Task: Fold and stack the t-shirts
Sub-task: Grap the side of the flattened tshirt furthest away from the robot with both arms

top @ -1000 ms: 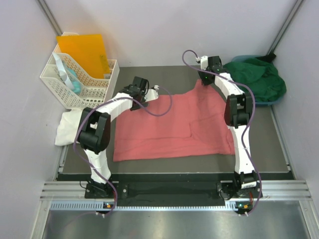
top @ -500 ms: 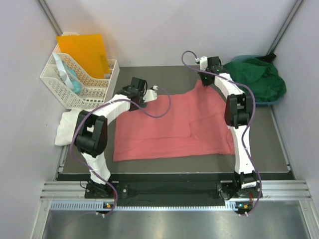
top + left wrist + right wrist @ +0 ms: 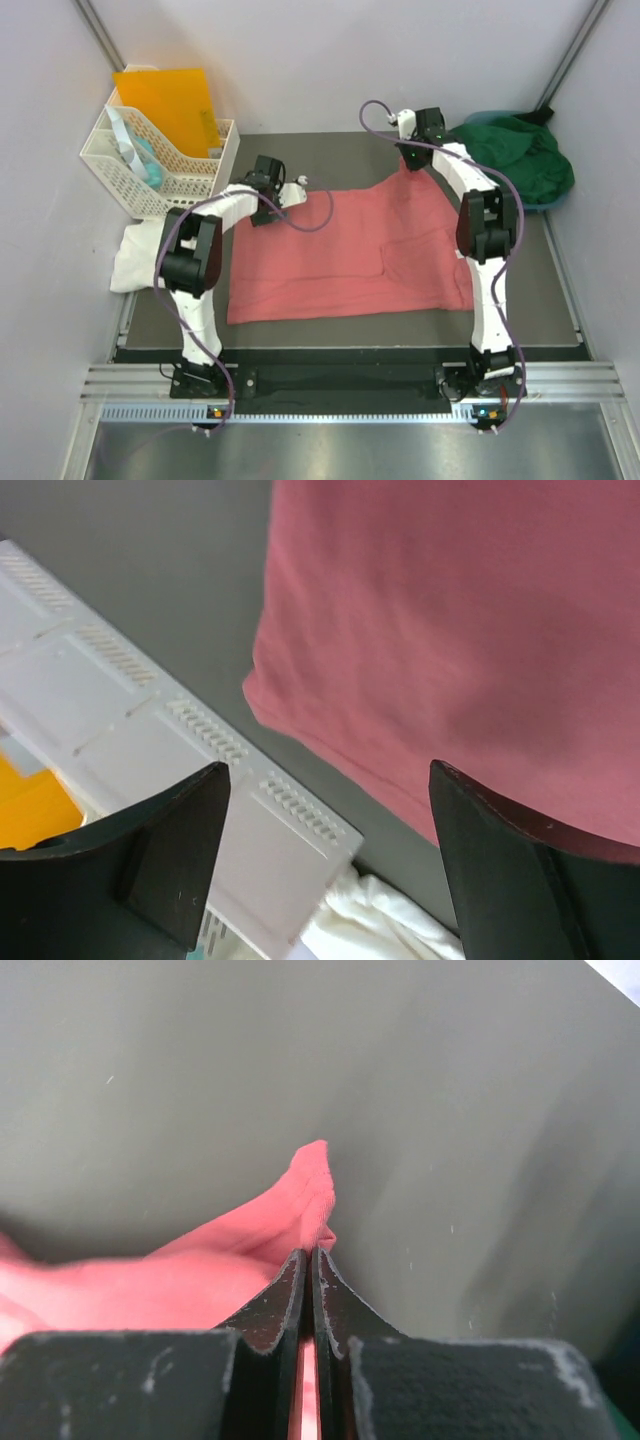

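A salmon-pink t-shirt lies spread flat on the dark mat. My right gripper is at its far right corner, and in the right wrist view the gripper is shut on a pinch of the pink cloth. Over the shirt's far left corner hangs my left gripper, open, with the pink hem below its jaws and nothing between them. The dark green t-shirt is bunched at the back right. A white t-shirt lies crumpled at the left.
A white lattice basket stands at the back left with an orange folder in it; its wall is close beside my left gripper. The green shirt rests in a blue tub. Grey walls enclose the mat on three sides.
My right gripper has shut on the pink shirt's far right corner. My left gripper has come down towards the far left corner, still open.
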`<state>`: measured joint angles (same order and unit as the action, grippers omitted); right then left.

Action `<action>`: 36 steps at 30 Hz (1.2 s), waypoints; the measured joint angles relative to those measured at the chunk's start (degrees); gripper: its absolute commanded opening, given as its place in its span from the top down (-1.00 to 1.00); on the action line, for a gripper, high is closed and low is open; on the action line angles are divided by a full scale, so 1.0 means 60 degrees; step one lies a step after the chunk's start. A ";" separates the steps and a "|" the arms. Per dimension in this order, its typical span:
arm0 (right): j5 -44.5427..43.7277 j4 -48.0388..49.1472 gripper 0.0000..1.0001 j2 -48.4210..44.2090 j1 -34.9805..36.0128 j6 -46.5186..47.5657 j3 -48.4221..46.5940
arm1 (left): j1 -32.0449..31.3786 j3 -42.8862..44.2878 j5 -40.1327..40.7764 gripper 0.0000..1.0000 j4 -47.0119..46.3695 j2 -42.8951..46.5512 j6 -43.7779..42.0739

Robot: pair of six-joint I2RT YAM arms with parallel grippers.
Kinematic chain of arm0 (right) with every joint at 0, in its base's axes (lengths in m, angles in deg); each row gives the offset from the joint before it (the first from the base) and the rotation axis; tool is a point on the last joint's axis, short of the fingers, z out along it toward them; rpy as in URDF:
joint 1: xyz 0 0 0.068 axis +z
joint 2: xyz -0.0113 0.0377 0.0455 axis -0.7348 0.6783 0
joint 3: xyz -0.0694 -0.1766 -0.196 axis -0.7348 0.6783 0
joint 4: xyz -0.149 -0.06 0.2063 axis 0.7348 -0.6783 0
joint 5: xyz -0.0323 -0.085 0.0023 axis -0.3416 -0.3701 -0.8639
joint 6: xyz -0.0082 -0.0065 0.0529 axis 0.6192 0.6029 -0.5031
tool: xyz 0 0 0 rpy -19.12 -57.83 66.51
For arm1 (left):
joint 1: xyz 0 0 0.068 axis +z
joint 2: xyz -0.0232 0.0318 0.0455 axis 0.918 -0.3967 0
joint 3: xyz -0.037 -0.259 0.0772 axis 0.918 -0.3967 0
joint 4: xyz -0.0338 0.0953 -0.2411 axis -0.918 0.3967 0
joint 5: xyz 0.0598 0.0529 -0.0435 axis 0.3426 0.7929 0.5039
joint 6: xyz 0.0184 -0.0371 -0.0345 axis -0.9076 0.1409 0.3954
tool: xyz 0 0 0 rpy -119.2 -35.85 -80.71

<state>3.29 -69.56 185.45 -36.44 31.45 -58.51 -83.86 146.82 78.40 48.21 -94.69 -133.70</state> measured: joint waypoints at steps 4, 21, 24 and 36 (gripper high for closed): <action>-0.0015 0.0018 1.00 -0.0565 0.0044 0.0193 0.0605 | 0.0612 0.2419 -0.0896 -0.72 0.0929 -0.1366 -0.0040; -0.0240 -0.0018 1.00 -0.1479 0.0102 0.0707 0.1971 | 0.1770 0.7195 -0.3541 -0.68 0.6951 -0.3330 -0.3745; -0.0310 -0.0007 1.00 -0.1676 0.0124 0.0776 0.2018 | 0.1803 0.7191 -0.3574 -0.69 0.7435 -0.3687 -0.4029; -0.0517 0.0015 1.00 -0.2160 0.0291 0.1104 0.2280 | 0.1938 0.7479 -0.3636 -0.69 0.7275 -0.3927 -0.4244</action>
<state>0.19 -69.47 172.49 -34.69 38.07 -44.83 -72.24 191.69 56.58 91.86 -118.26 -159.16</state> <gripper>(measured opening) 0.009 0.851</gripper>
